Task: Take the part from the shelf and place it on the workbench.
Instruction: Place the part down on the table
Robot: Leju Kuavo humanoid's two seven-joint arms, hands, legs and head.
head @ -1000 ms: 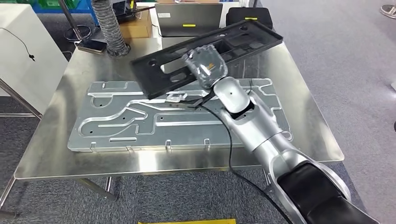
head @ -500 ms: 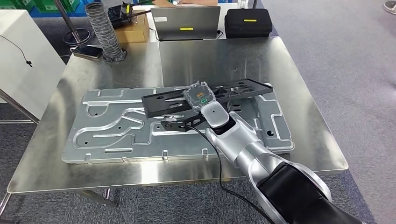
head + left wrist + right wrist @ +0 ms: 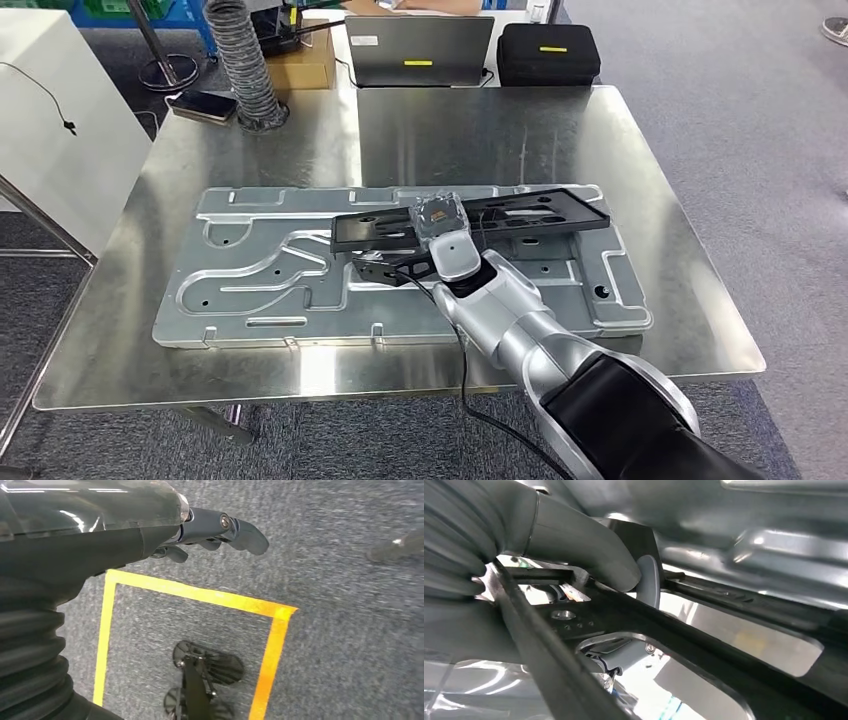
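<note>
right hand (image 3: 439,216) is holding the black part (image 3: 520,212) | part is lying on the metal plate (image 3: 250,270) at tabletop (image 3: 660,170) middle, long end pointing to 3 o'clock | left hand (image 3: 210,530) is hanging over the floor with fingers apart, holding nothing

Right arm (image 3: 520,325): silver, smooth rounded segments, widening toward a glossy black shoulder cover (image 3: 640,420) at the lower edge of the head view. A rounded silver wrist cap sits just behind the right hand (image 3: 440,215), which is wrapped in clear, crinkled plastic film with a small orange-and-green marking on its back. A thin black cable (image 3: 465,350) runs along the arm's inner side and loops below it. In the right wrist view: grey ribbed cover (image 3: 454,545) and thick, smooth grey thumb (image 3: 584,545). Left hand (image 3: 200,530): dark blue-grey fingers with a visible silver screw, glossy film-covered back, black ribbed bellows (image 3: 30,650) at the wrist.
</note>
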